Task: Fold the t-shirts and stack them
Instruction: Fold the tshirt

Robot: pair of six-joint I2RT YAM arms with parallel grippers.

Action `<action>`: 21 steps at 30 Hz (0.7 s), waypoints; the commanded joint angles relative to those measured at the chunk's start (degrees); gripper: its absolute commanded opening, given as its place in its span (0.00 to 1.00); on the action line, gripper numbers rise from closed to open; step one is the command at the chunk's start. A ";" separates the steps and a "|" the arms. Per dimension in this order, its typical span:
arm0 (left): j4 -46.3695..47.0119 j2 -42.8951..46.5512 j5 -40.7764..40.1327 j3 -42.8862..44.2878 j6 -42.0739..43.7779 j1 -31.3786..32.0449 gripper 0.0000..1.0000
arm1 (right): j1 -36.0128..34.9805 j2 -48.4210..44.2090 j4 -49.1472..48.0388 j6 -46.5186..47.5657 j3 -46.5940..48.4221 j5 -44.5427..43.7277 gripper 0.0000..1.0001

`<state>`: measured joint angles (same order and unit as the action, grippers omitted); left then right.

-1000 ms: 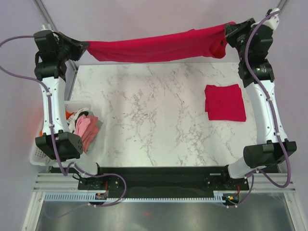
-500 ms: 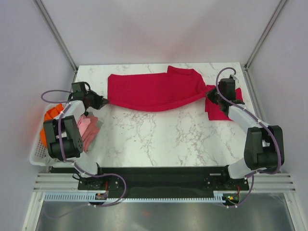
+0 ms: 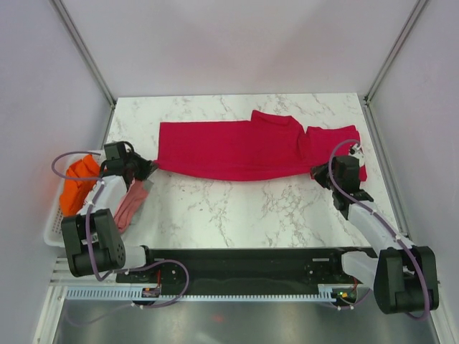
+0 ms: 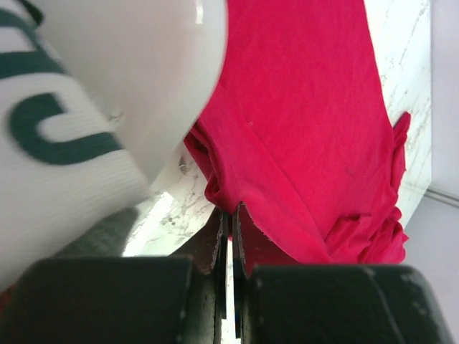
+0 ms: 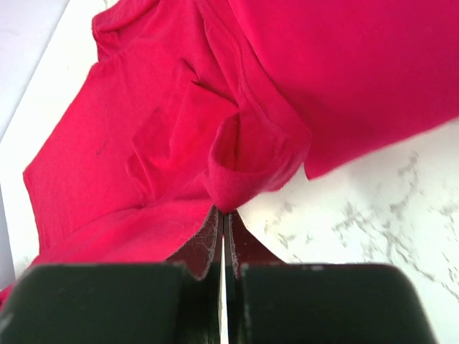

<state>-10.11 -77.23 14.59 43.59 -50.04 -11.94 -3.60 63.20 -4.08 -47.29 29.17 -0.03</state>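
I've drawn the red t-shirt nearer and flatter; my left claw and right claw pinch its ends.

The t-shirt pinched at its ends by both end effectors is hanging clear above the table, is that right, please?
Not quite: the t-shirt, pinched by the left end effector and right end effector, lies spread flat on the table; the top external view shows it.

Plain crimson spread t-shirt lies flat, stretched sideways across the far half of the table, smooth in the middle and bunched at the right end. Folded t-shirt, same red, lies at the right edge, touching the first's right end.
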 commanded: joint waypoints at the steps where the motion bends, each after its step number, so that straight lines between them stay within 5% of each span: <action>1: -1.58 2.17 -4.30 -1.49 2.84 -1.06 0.02 | -0.01 -3.51 0.38 1.05 -2.88 -0.14 0.00; 7: -2.20 6.38 -5.18 -5.35 3.02 -1.85 0.02 | -0.10 -11.16 3.90 1.14 -7.63 -1.90 0.02; 11: -2.11 10.25 -4.92 -8.34 3.81 -1.85 0.02 | -0.01 -17.21 7.15 1.14 -9.48 -3.22 0.28; 13: -2.20 12.70 -4.48 -8.70 4.34 -1.85 0.13 | -0.10 -18.89 8.03 1.67 -9.04 -4.18 0.34; 16: -2.72 15.17 -4.39 -8.79 5.04 -1.85 0.51 | -0.01 -18.12 9.52 3.43 -6.33 -5.41 0.45; 21: -6.85 18.61 -6.06 -5.46 7.06 -1.77 0.69 | -0.10 -13.11 10.41 6.15 0.25 -7.61 0.56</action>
<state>-12.82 -60.29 11.75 35.51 -46.37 -13.15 -3.64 47.94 6.35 -43.79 23.66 -4.71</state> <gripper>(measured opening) 0.679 0.550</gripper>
